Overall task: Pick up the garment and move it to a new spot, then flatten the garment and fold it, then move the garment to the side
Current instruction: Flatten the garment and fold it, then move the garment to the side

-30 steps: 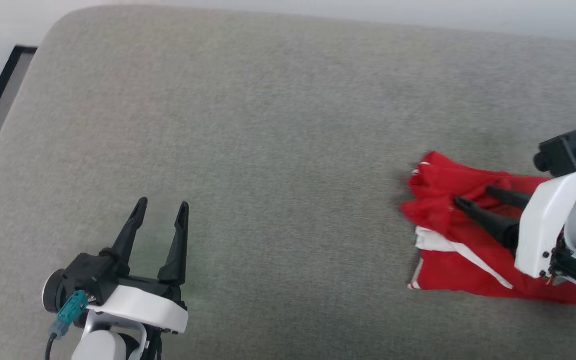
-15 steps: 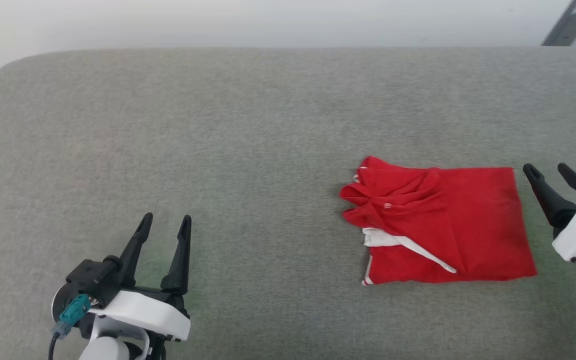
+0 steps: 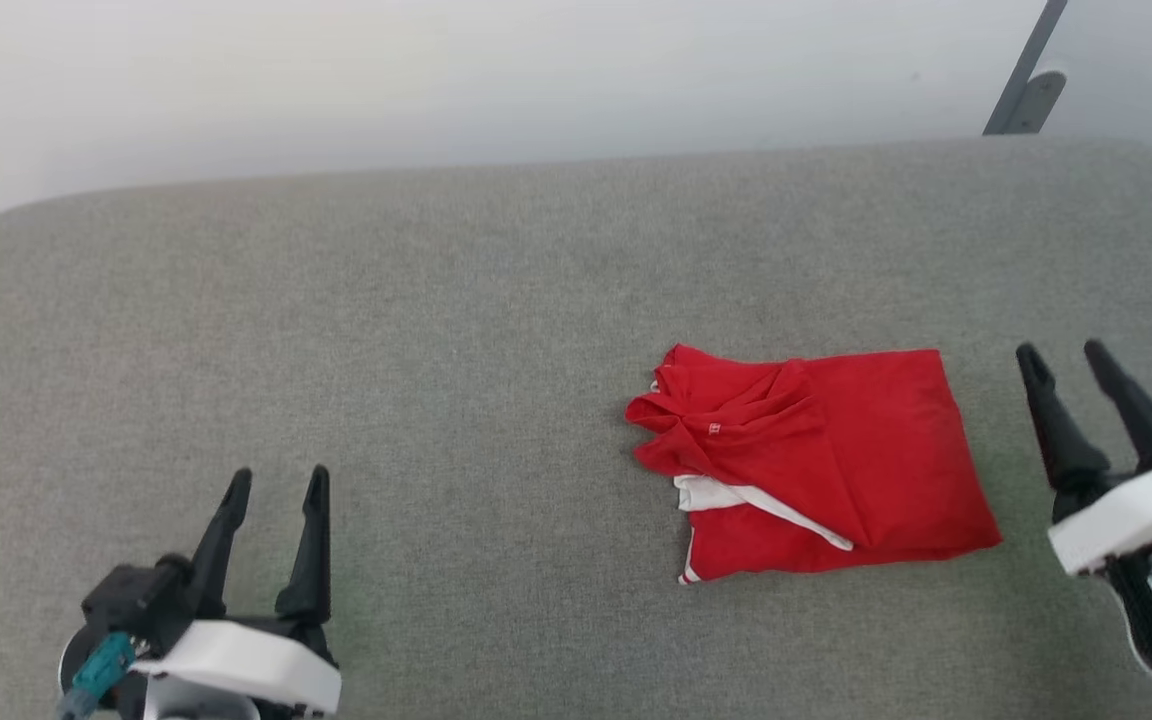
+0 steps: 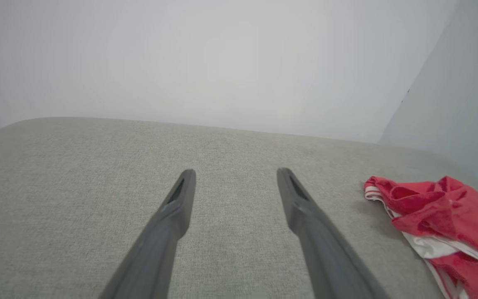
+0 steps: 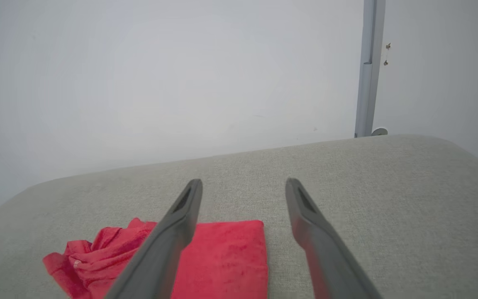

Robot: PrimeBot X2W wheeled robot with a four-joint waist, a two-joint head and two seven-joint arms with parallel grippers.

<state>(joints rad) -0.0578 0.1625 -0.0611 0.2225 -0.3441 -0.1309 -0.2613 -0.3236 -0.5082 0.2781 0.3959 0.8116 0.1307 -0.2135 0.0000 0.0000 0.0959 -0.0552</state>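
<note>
The red garment (image 3: pixel 816 465) lies folded into a rough rectangle on the grey cushion (image 3: pixel 436 350), right of centre, with a white sleeve end showing at its near left. My right gripper (image 3: pixel 1064 358) stands open just to the garment's right, apart from it and holding nothing. Far to the left, near the front edge, my left gripper (image 3: pixel 274 485) is open and empty. In the left wrist view the garment (image 4: pixel 442 220) sits at the right of the open left gripper (image 4: pixel 235 174). In the right wrist view the garment (image 5: pixel 222 257) lies low and left of the open right gripper (image 5: pixel 243 185).
The cushion (image 5: pixel 388 199) has rounded back corners and ends at a pale wall (image 3: pixel 436 80). A grey metal post (image 3: pixel 1026 75) stands behind the back right corner; the post (image 5: pixel 369 66) also rises against the wall in the right wrist view.
The camera has swung right and up. My right gripper, a second ago over the garment with its fingers on the cloth, has drawn back to the garment's right. The garment lies still.
</note>
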